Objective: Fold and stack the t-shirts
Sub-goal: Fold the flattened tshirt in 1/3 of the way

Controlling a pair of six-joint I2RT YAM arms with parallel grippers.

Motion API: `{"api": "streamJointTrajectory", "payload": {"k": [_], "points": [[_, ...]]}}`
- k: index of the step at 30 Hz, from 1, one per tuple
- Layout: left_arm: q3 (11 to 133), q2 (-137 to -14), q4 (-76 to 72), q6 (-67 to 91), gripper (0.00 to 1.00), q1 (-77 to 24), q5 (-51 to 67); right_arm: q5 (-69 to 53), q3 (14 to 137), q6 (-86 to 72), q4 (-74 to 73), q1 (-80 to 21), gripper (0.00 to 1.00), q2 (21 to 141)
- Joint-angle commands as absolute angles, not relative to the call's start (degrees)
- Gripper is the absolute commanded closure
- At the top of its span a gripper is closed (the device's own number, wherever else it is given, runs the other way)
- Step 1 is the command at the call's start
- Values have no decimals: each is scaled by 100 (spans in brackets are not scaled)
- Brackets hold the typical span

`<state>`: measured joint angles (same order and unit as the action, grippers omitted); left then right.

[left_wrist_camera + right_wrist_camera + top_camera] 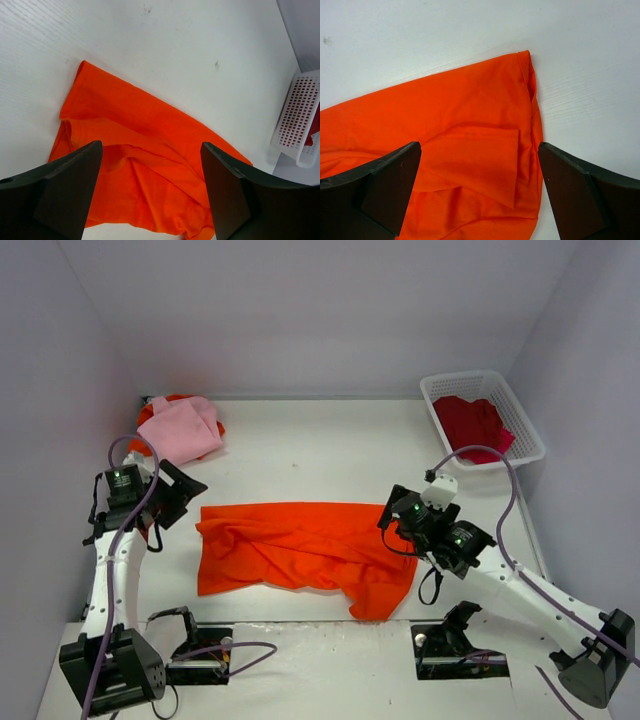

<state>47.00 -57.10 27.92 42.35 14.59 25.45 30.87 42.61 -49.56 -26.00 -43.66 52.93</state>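
Observation:
An orange t-shirt (300,552) lies crumpled and partly spread in the middle of the table; it also shows in the left wrist view (145,165) and the right wrist view (455,145). My left gripper (185,492) hovers open and empty above the shirt's left edge. My right gripper (393,515) hovers open and empty above the shirt's right edge, over a folded-in sleeve (480,160). A folded pink t-shirt (183,428) lies on another orange one at the back left. A dark red t-shirt (472,422) lies in the basket.
A white plastic basket (522,420) stands at the back right, also in the left wrist view (295,120). White walls close the table on three sides. Two arm bases with cables sit at the near edge (200,650).

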Motion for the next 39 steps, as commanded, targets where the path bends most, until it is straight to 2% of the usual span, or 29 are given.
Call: {"api": "streamJointTrajectory", "payload": {"k": [1, 9, 17, 23, 39], "points": [[4764, -5941, 2032, 4456, 26, 1450, 2663, 3402, 4509, -5124, -2453, -4386, 0, 5510], [5194, -7100, 1494, 4526, 26, 1091, 2497, 3472, 4956, -4764, -2092, -4333, 0, 6283], [5519, -7900, 1090, 4781, 26, 300, 2215, 2743, 5273, -4096, -1090, -3798, 0, 7118], [5827, -8392, 976, 4869, 26, -465, 1925, 1881, 4590, -4078, -309, -3252, 0, 7295], [5449, -8762, 712, 4869, 26, -589, 1758, 1441, 3674, -4430, 483, -3182, 0, 7409]]}}
